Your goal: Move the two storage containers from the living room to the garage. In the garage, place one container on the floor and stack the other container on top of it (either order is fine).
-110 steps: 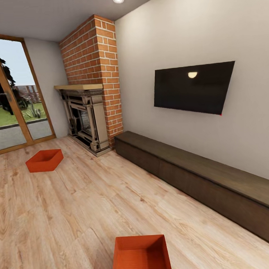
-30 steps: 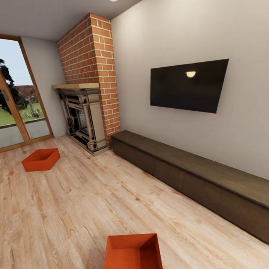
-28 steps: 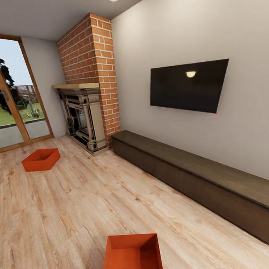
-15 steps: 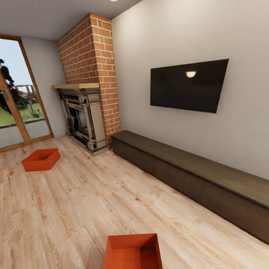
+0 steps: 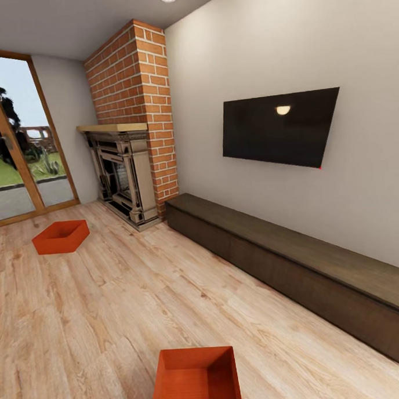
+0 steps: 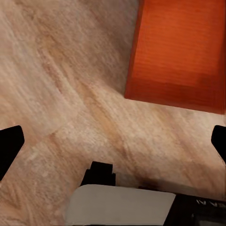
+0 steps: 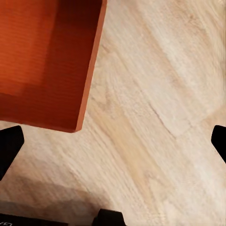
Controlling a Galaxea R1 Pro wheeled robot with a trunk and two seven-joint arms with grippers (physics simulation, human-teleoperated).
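Note:
I am in the living room. One orange-red storage container (image 5: 198,376) lies on the wood planks right in front of me, open side up and empty. The other storage container (image 5: 60,236) lies far off to the left, near the glass door. In the left wrist view the near container (image 6: 179,52) is just beyond my left gripper (image 6: 113,143), whose black fingertips (image 6: 9,146) stand wide apart over bare planks. My right gripper (image 7: 113,141) is open too, with the same container (image 7: 42,61) beside it. Neither gripper touches it. The garage and its floor are out of view.
A red-brick fireplace (image 5: 133,133) stands at the back. A long low dark-brown cabinet (image 5: 283,259) runs along the right wall under a black TV (image 5: 278,129). A glass door (image 5: 17,155) is at the far left. Wood-plank flooring (image 5: 111,308) stretches between the two containers.
Since the oldest frame the whole view has shifted slightly, so the camera moved. Over the last second nothing has visibly changed.

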